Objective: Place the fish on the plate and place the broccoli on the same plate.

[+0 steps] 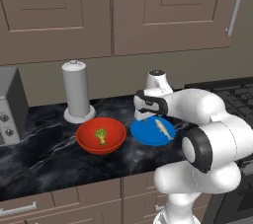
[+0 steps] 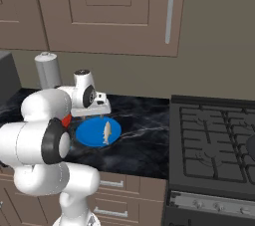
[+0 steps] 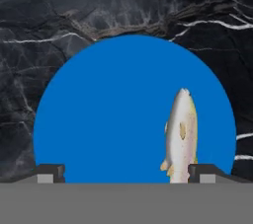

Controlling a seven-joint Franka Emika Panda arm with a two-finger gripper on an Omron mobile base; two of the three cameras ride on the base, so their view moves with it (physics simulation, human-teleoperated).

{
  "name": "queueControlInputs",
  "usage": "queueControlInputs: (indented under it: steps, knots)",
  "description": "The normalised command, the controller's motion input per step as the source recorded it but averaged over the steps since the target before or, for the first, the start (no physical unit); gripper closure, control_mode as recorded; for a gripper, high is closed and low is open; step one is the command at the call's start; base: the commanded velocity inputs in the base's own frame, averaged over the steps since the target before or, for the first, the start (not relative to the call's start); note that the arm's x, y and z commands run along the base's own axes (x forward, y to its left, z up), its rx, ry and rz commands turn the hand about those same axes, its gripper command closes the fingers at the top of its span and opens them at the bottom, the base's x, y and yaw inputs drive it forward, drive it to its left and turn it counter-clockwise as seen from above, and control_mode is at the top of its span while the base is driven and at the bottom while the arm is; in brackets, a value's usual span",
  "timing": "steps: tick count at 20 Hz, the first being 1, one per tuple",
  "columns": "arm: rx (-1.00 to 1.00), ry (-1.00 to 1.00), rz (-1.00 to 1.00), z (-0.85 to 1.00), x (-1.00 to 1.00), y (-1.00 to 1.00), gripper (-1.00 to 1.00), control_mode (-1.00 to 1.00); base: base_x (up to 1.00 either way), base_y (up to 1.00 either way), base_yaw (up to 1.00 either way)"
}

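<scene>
Left base view: one fish lies on the one blue plate at centre; one broccoli sits in the red bowl left of it. The arm bends over the plate.

Right base view: the gripper points down above the plate, just above the fish.

Hand view: fingertips spread wide, empty; the fish lies lower right on the plate.

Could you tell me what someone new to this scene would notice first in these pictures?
The bright blue plate on the dark marble counter stands out at once, with the pale fish lying on it toward one edge. Right beside it sits a red bowl holding the small green broccoli. The gripper hangs open above the plate, holding nothing.
</scene>
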Motion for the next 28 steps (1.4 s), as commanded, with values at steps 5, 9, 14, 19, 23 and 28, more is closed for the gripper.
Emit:
queueControlInputs:
  steps: [5, 9, 14, 19, 23, 28]
  knots:
    - [0.00, 0.00, -0.10, 0.31, -0.16, 0.49, -1.00, -1.00, 0.00, 0.00, 0.00]
    - [0.00, 0.00, -0.12, 0.24, -0.19, 0.50, -1.00, -1.00, 0.00, 0.00, 0.00]
    - [0.00, 0.00, -0.14, 0.16, -0.17, 0.55, -1.00, -1.00, 0.00, 0.00, 0.00]
    - [0.00, 0.00, -0.09, 0.13, -0.12, 0.54, -1.00, -1.00, 0.00, 0.00, 0.00]
    - [0.00, 0.00, -0.04, 0.00, -0.02, 0.50, -1.00, -1.00, 0.00, 0.00, 0.00]
    - [0.04, 0.00, 0.00, -0.01, 0.00, 0.39, -1.00, -1.00, 0.00, 0.00, 0.00]
